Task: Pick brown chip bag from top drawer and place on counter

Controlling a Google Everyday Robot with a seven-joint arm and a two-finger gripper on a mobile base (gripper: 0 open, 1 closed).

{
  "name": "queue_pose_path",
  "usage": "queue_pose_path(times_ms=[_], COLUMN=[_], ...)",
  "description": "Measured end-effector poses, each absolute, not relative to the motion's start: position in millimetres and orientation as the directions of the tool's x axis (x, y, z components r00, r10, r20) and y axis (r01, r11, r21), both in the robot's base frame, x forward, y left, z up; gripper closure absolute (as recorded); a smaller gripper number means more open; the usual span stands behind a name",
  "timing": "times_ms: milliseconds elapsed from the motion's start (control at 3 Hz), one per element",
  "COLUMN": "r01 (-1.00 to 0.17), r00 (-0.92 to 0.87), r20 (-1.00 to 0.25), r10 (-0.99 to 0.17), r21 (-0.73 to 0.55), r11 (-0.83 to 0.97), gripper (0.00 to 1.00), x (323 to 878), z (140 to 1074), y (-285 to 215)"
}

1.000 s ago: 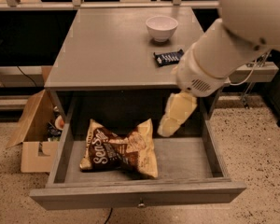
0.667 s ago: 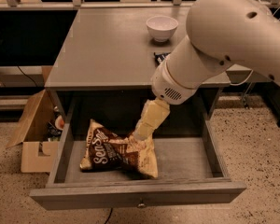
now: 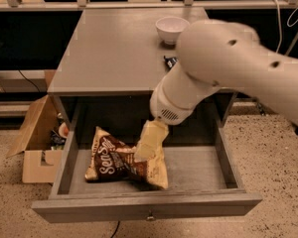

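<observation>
While the top drawer stands pulled open, the brown chip bag lies on its floor, left of the middle. The gripper reaches down inside the drawer onto the bag's right part; how wide it stands cannot be told. Above the drawer, the counter bears a white bowl.

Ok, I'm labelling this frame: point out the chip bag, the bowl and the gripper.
chip bag [image 3: 111, 162], camera view, its dark brown middle.
bowl [image 3: 170, 33], camera view, its white outer wall.
gripper [image 3: 143, 152], camera view, its tip, over the bag in the open drawer [image 3: 198, 170].
</observation>
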State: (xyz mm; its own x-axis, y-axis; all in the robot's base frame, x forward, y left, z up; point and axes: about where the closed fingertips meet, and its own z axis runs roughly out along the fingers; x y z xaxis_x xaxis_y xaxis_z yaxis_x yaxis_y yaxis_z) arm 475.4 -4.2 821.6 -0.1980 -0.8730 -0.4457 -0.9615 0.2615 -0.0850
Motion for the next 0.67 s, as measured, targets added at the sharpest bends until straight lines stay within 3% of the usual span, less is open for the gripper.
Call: queue_pose_path(times_ms=[667], r01=[-0.962], r00=[-0.242], r20=[-0.347], r10=[-0.906], r21=[-0.036], r11=[0.271], gripper=[0.0], x=[482.6], z=[727.6], y=[26.7])
